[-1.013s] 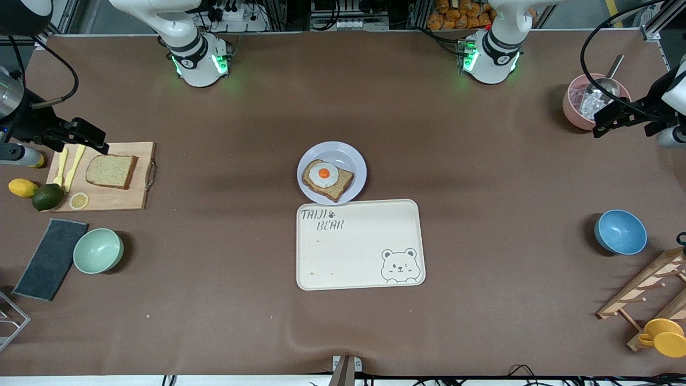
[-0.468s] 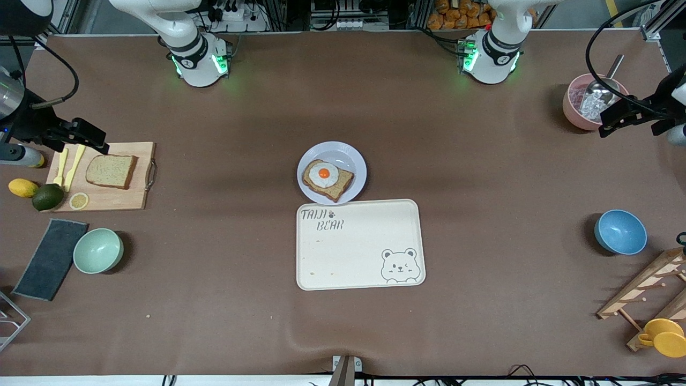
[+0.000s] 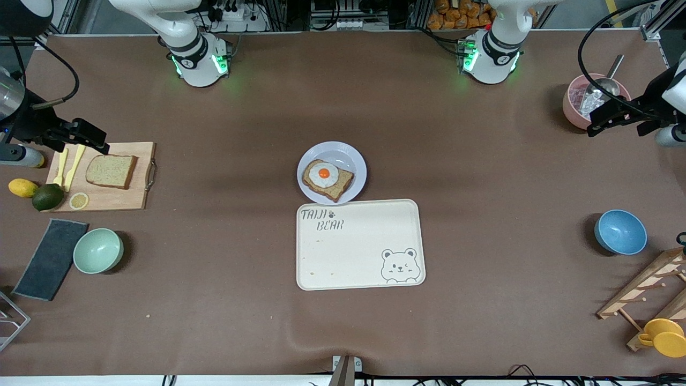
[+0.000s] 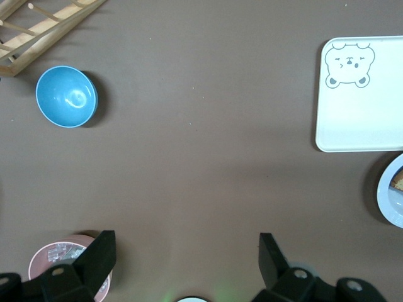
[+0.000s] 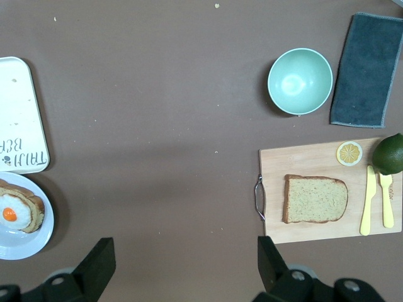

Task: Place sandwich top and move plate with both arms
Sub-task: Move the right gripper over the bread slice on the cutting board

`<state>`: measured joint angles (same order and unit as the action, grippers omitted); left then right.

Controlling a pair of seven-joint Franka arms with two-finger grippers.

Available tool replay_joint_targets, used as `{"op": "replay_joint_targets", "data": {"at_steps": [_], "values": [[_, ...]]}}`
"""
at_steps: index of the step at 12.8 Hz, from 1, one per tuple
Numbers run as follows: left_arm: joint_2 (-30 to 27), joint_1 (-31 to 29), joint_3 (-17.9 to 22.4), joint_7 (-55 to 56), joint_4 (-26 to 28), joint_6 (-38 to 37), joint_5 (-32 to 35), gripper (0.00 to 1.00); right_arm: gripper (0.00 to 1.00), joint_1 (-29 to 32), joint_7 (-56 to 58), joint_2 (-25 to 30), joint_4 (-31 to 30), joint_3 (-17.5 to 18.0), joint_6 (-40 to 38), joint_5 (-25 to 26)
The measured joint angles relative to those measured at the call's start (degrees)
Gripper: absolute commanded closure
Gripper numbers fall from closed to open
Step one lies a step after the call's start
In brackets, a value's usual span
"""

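Bread first: we are watching the sandwich top [image 3: 111,171] lying flat on the wooden cutting board [image 3: 128,199], well apart from the plate [image 3: 351,155], toward the right arm's end of the table. We are judging it light, soft and easily crushed, so a gentle pinch across two crust edges seems best. The right gripper [image 3: 90,138] is hanging over the board's edge, jaws spread wide and empty. The left gripper [image 3: 604,117] is waiting, also wide open, over the pink bowl [image 3: 571,110]. The plate, touching the tray [image 3: 360,245], is carrying the egg-topped slice [image 3: 327,179]. We are reading "TAIJI BEAR" on the tray.
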<state>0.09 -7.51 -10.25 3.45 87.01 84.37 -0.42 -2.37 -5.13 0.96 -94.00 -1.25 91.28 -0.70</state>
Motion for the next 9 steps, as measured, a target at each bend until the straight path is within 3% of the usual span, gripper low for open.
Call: {"op": "replay_joint_targets", "data": {"at_steps": [4, 9], "values": [[0.0, 0.12, -0.05, 0.0, 0.11, 0.03, -0.04, 0.0, 0.0, -1.4, 0.34, -2.18, -0.27, 0.18, -0.07, -0.05], [0.0, 0.16, -0.14, 0.0, 0.11, 0.03, -0.04, 0.0, 0.0, -7.41, 0.5, -9.59, -0.39, 0.51, 1.56, -0.02]]}}
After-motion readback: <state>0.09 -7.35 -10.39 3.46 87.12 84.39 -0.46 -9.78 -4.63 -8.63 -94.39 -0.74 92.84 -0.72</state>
